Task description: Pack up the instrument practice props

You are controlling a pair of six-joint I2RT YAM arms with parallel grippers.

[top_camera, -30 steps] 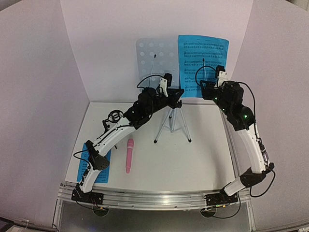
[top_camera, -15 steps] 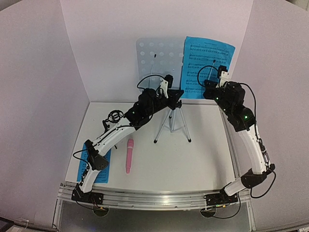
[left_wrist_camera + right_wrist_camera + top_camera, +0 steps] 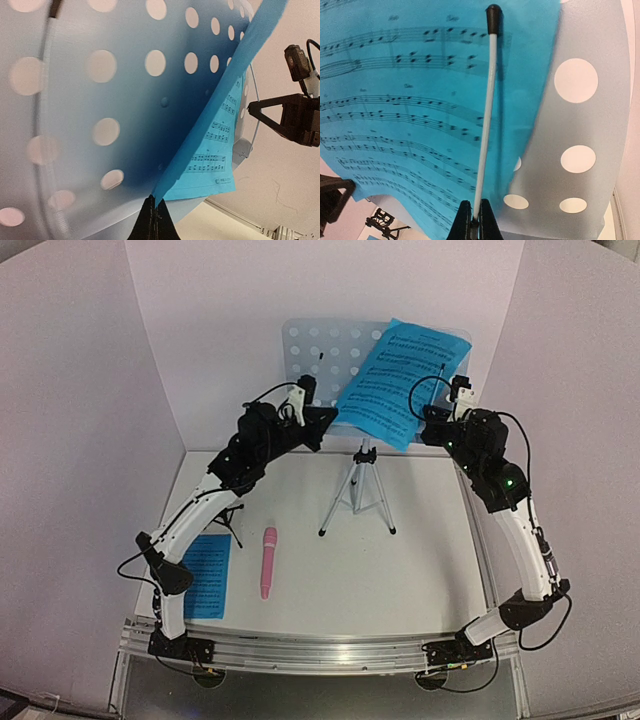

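We think the blue page [image 3: 400,380] could rip here. The left gripper [image 3: 154,222] has its fingers pressed together on the page's bottom corner, and the thin white wire [image 3: 485,115] lies across the front of the page. A hard pull while the wire pushes on the paper might tear it, or the corner might slip out of the pinch. The music stand [image 3: 320,350] could also fall over, because it stands on thin legs and both arms are touching it. The right gripper [image 3: 474,222] has its fingers pinched shut on the bottom end of the wire. The page leans crooked across the stand at 12 o'clock on the table [image 3: 420,570], with its top toward 1 o'clock. The left arm bends up high from 7 o'clock and its gripper points toward 3 o'clock, at the stand's lower left edge. The right arm climbs from 5 o'clock to 1 o'clock, beside the stand's right edge. The pink microphone [image 3: 268,562] lies flat at 7 o'clock, and a second blue page [image 3: 208,575] lies just left of it. A small black stand [image 3: 232,512] is partly hidden under the left arm.
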